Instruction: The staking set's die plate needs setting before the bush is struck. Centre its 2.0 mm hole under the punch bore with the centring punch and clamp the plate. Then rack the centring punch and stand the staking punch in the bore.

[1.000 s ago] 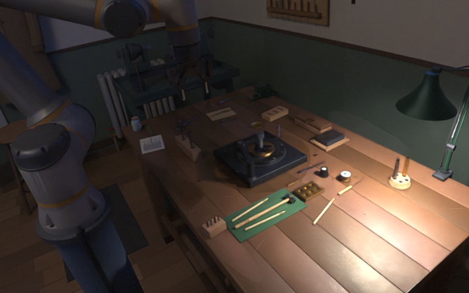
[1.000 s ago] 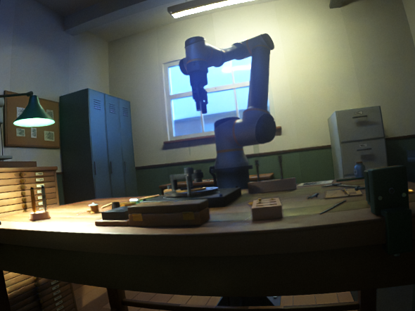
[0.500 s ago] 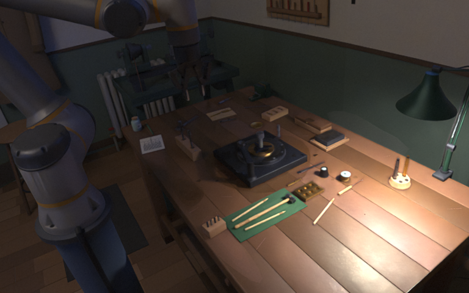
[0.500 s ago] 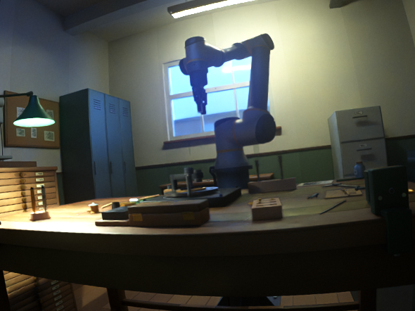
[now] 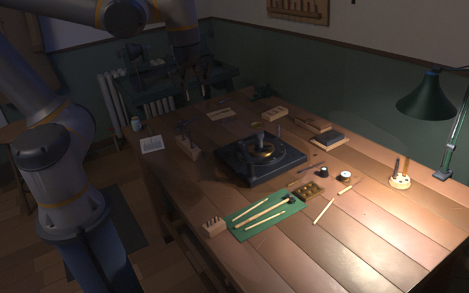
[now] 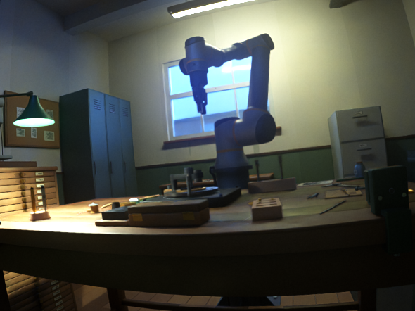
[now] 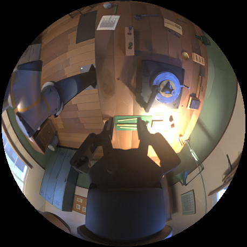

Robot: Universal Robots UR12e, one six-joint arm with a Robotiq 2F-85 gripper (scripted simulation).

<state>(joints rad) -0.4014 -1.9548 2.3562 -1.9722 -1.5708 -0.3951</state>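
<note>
The brass die plate (image 5: 261,149) is partly hidden under the frame arm of the black staking set (image 5: 260,159) at the bench's middle. A punch (image 5: 260,139) stands upright in the bore above it. My gripper (image 5: 194,92) hangs high over the bench's far left end, well above the staking set, open and empty. A wooden punch rack (image 5: 187,147) stands left of the staking set with tools in it. A round white stand (image 5: 399,180) near the lamp holds two punches. In the wrist camera the staking set (image 7: 163,87) lies far below my fingers (image 7: 124,129).
The bench's near edge runs past a green mat (image 5: 264,213) with a hammer and pegwood sticks. A small block (image 5: 214,226) sits at its left. A lamp (image 5: 429,100) overhangs the right end. Boxes (image 5: 313,124) and a vice (image 5: 261,90) line the far side.
</note>
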